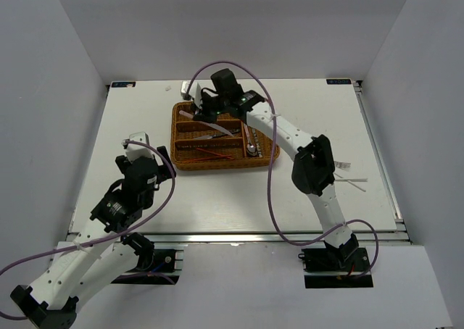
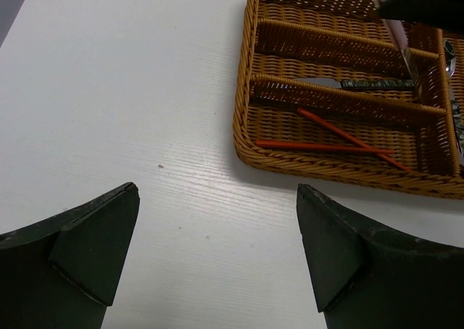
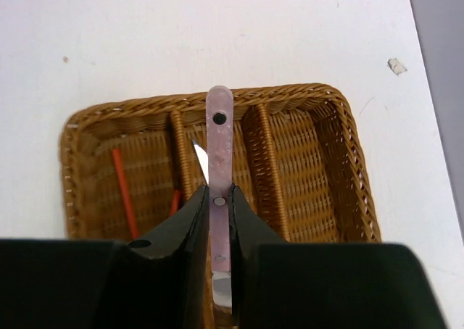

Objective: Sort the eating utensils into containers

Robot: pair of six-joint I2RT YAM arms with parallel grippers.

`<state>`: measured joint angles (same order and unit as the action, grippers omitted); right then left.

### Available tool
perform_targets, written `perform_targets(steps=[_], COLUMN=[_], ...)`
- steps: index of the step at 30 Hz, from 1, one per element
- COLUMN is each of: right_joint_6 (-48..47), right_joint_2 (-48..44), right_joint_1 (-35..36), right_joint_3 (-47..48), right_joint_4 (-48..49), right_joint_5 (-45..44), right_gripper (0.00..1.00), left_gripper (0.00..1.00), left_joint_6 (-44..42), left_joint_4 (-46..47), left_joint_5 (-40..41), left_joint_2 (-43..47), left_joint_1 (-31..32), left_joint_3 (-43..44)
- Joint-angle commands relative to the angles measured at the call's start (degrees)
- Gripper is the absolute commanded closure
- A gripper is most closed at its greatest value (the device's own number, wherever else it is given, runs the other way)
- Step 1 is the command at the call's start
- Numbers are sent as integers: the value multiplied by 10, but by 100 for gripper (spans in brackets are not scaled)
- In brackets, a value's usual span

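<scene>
Gripping a slim pink-handled metal utensil (image 3: 220, 137) partway along its handle, the right gripper (image 3: 219, 198) holds it above the rectangular brown woven wicker tray (image 3: 312, 97), mid-frame in the right wrist view. Its long axis runs vertically there, parallel with the tray's dividers, with the rounded handle end toward the top and the silver end toward the bottom. The left gripper (image 2: 217, 242), its jaws spread wide and empty, hangs over the white table (image 2: 109, 90). Two thin red chopsticks (image 2: 319, 146) lie in the tray at upper right of the left wrist view.

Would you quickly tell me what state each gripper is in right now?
Left gripper: open, holding nothing.
Right gripper: closed on a pink-handled utensil over the wicker tray.
</scene>
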<state>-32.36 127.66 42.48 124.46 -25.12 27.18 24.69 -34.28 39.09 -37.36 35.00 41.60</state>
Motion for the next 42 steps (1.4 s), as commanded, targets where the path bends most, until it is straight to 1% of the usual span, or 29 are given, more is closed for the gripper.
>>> perform_targets(steps=[1, 3, 5, 12, 18, 19, 20, 22, 23, 24, 26, 28, 30, 31, 32, 33, 34, 35, 37, 38, 39, 40, 41, 42], right_joint_6=[-83, -106, -111, -130, -125, -119, -116, -106, -104, -92, -85, -54, -30, 6, 29, 55, 119, 155, 213, 246, 253, 256, 255, 255], right_joint_2=[9, 13, 24, 42, 85, 89, 90, 88, 88, 87, 80, 60, 38, 6, -14, -59, -80, -103, -163, -182, -217, -237, -258, -276], right_joint_1=[-6, 4, 9, 9, 8, 8, 8, 7, 8, 8, 6, 3, -1, -7, -12, -20, -26, -33, -67, -82, -117, -136, -160, -206], right_joint_3=[56, 39, 40, 58, 59, 57, 56, 49, 48, 49, 55, 57, 47, 39, 7, -12, -31, -70, -106, -123, -164, -197, -233, -267], right_joint_4=[-10, 16, 24, 23, 12, 15, 17, 31, 36, 50, 53, 68, 78, 102, 119, 134, 155, 160, 133, 77, 49, 30, 15, 15], right_joint_5=[2, -25, -34, -19, -50, -56, -59, -77, -81, -96, -101, -110, -110, -118, -133, -183, -218, -301, -331, -321, -303, -282, -222, -203], right_gripper=[100, 100, 100, 100, 100, 97, 84, 69, 59, 52, 40, 29, 22, 11, 11, 11, 11, 11, 11, 10, 11, 12, 15, 17], left_gripper=[2, 2, 2, 2, 2, 2, 2, 2, 2, 2, 2, 2, 2, 2, 2, 2, 2, 2, 2, 2, 2, 2, 2, 2], left_joint_6=[0, -1, -2, -4, -4, -4, -4, -4, -4, -4, -4, -3, -3, -3, -3, -3, -3, -3, -2, -2, -3, -4, -4, -4], left_joint_4=[7, 8, 8, 10, 10, 9, 10, 10, 10, 10, 9, 9, 9, 9, 8, 7, 7, 6, 8, 10, 11, 12, 10, 10], left_joint_5=[7, 5, 2, -4, -4, -4, -4, -4, -4, -4, -4, -3, -2, -2, -2, -2, -1, 0, 0, -3, -7, -9, -10, -12], left_joint_2=[4, 1, -2, -2, 4, 5, 5, 6, 6, 6, 6, 6, 6, 5, 5, 6, 5, 7, 9, 9, 7, 5, 2, -2], left_joint_1=[2, 2, 2, 2, 2, 2, 2, 2, 2, 2, 2, 2, 2, 2, 2, 2, 2, 2, 2, 2, 2, 2, 2, 2], left_joint_3=[-6, -6, -6, -7, -7, -7, -6, -7, -7, -7, -7, -7, -7, -7, -7, -6, -6, -6, -7, -8, -10, -10, -8, -7])
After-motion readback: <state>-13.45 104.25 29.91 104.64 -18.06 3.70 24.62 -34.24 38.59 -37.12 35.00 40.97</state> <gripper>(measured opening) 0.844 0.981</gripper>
